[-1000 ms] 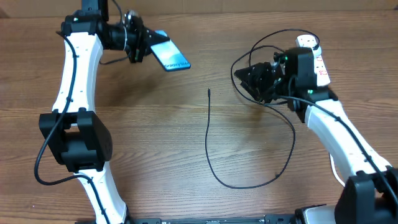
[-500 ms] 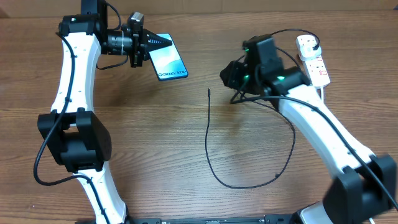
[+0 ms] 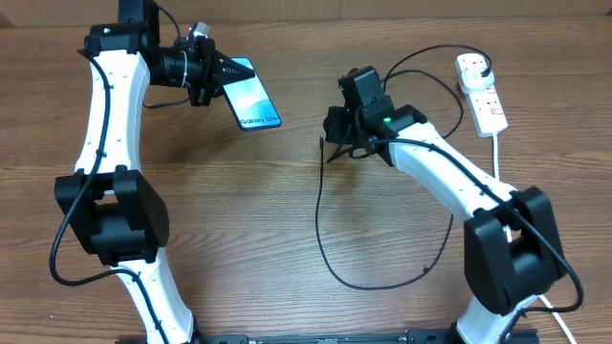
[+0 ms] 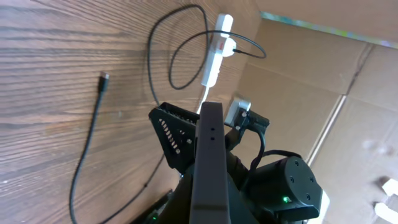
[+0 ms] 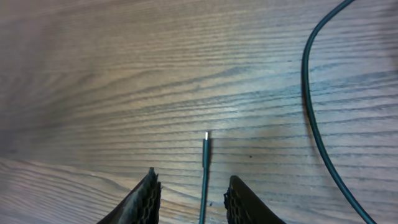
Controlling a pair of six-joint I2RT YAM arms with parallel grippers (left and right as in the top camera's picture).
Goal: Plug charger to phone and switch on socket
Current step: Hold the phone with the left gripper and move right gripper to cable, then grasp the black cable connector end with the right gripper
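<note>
My left gripper [image 3: 218, 70] is shut on the phone [image 3: 253, 98], holding it above the table at the back left with its light blue screen up. The left wrist view shows the phone's dark edge [image 4: 208, 155] running up between the jaws. The charger's black cable [image 3: 319, 215] lies in a long loop, and its connector tip [image 3: 321, 140] points towards the far edge. My right gripper [image 3: 334, 145] hangs low over that tip and stands open. In the right wrist view the tip [image 5: 205, 139] lies between the fingers [image 5: 148, 198], touching neither. The socket [image 3: 484, 94] lies at the back right.
The socket's thick white cord [image 3: 496, 153] runs down the right side of the table. More black cable loops [image 3: 421, 57] lie near the socket. A cardboard wall [image 4: 323, 93] stands behind the table. My right arm [image 3: 449, 177] stretches across the right half.
My right arm has swung left from the socket to the cable's connector tip, its jaws narrowing a little. The left gripper has turned slightly with the phone.
</note>
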